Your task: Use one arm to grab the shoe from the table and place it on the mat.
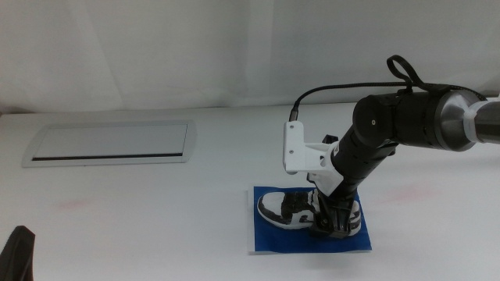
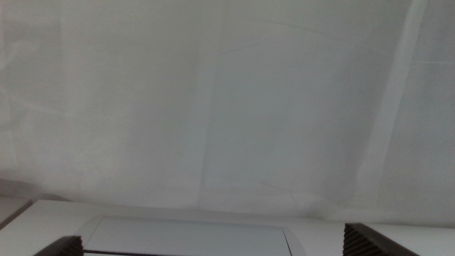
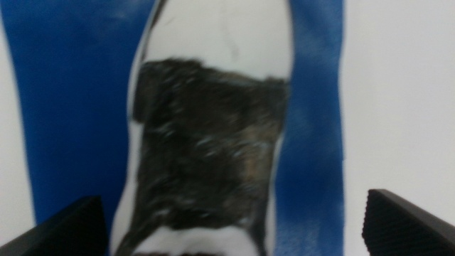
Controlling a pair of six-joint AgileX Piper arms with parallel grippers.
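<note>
Nearest to us, our left gripper point(image 1: 17, 254) waits at the bottom corner of the middle view. In its own view the two jaws stand wide apart with nothing between them, and beyond them we see only the grey panel point(image 2: 192, 238) and a pale wall.

A bit further in lies the blue mat point(image 1: 269, 238), flat on the white table point(image 1: 117, 218). The shoe point(image 1: 287, 209) sits on the mat, so we think the job is almost finished. Our right gripper point(image 1: 332, 222) comes down over the heel end. The middle view shows its jaws below the arm point(image 1: 391, 125). The right wrist view shows more: the jaws are spread wide, one on each side of the shoe point(image 3: 206, 156), not touching it, with blue mat point(image 3: 71, 107) around.

Further back lies the grey panel point(image 1: 109, 144).
</note>
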